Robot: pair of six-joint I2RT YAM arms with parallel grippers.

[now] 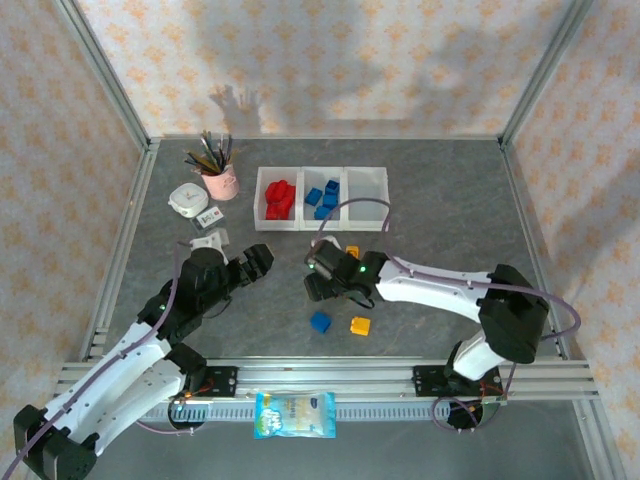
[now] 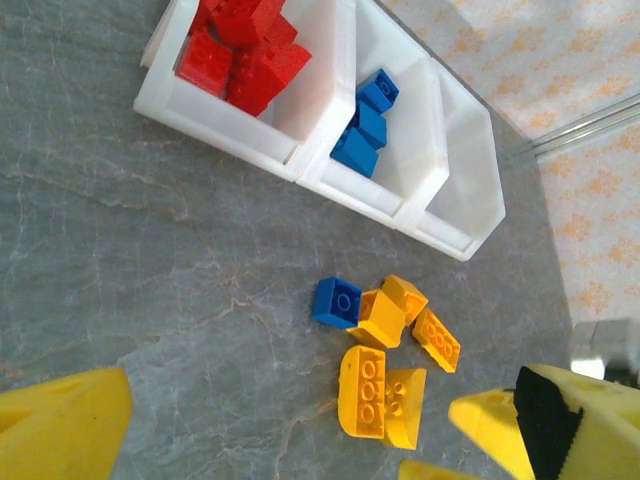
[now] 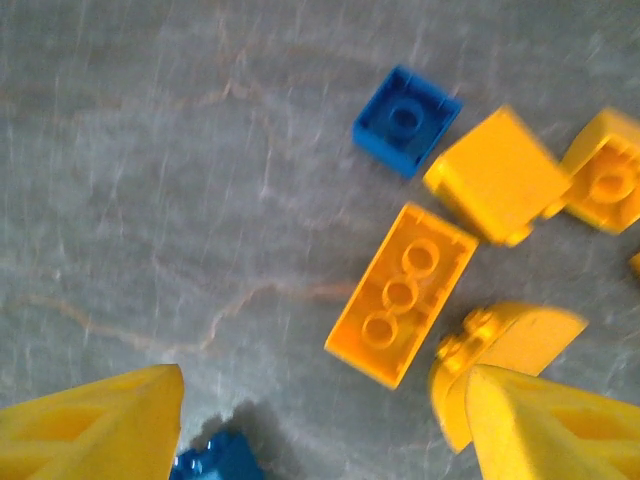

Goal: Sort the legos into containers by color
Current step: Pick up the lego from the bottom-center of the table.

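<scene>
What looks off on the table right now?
Nothing is damaged or spilled. The long yellow brick and the blue brick near it lie underside up, with their hollow tubes showing. A blue snack packet sits on the frame rail at the near edge, unrelated to the sorting.

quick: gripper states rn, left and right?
Left gripper: open, holding nothing.
Right gripper: open, holding nothing.

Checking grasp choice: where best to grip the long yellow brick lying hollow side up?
Probably across the long brick's two long sides at mid-length, straight down: it lies flat, with a square brick close at one end and a curved brick beside one long side.
</scene>
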